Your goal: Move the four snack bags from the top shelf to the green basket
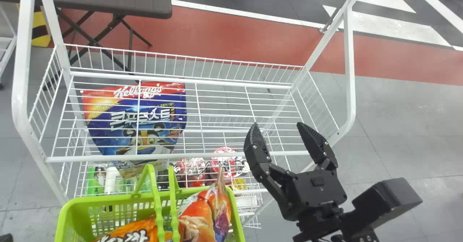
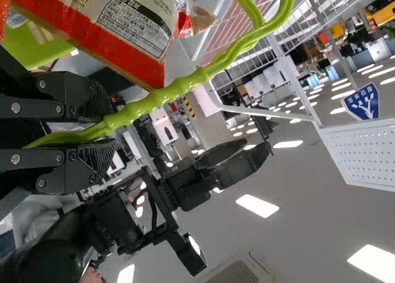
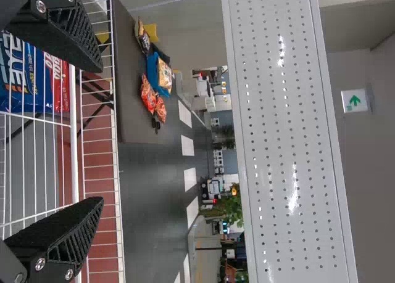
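Right arm (image 1: 320, 218) is coming in from the bottom edge, right of centre in the head view, wrist angling slightly leftward; right gripper (image 1: 277, 124) is pointing forward, its two flat fingers standing wide apart. In the left wrist view, left gripper (image 2: 103, 132) is gripping, fingers lying nearly parallel, narrow gap between.

Snack bags (image 1: 197, 215) in basket (image 1: 66, 218), before rack (image 1: 213, 155)

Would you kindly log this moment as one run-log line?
right gripper: open, empty, by rack | left gripper: holding basket handle | green basket: snack bags inside | blue bag: on rack
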Robot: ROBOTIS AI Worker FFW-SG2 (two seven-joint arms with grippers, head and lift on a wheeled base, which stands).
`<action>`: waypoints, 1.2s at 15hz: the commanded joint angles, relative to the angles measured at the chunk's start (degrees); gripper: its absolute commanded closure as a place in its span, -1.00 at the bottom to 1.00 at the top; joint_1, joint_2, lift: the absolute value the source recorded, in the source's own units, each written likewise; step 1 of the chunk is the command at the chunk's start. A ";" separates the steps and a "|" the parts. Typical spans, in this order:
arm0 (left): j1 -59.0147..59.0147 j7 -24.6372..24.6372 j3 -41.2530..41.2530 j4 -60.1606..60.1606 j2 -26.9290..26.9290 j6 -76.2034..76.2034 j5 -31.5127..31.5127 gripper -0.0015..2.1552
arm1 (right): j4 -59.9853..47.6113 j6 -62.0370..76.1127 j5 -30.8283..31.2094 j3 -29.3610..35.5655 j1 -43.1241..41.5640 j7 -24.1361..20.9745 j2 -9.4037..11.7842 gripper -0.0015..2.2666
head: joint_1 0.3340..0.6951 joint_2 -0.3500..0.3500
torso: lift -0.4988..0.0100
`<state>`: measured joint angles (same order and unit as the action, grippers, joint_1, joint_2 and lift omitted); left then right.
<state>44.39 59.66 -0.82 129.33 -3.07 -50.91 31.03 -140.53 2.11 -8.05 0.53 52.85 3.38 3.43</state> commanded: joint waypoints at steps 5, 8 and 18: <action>0.00 -0.07 -0.23 0.04 0.00 -0.02 0.00 -0.08 | 0.08 0.38 -0.21 0.00 0.24 -0.04 0.00 -0.94 | 1.00 -1.00 | 0.96; -0.09 -0.16 -0.23 0.04 0.00 -0.02 0.00 -0.08 | 0.17 0.74 -0.21 0.00 0.24 -0.04 0.09 -0.94 | 1.00 -1.00 | 0.96; -0.53 -0.42 -0.58 0.13 0.00 -0.02 0.00 -0.08 | 0.61 1.26 -0.21 0.00 0.06 -0.04 0.35 -0.94 | 1.00 -1.00 | 0.96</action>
<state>43.91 59.29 -1.39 129.55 -3.07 -50.94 31.02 -139.99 3.37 -8.26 0.53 52.96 3.37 3.75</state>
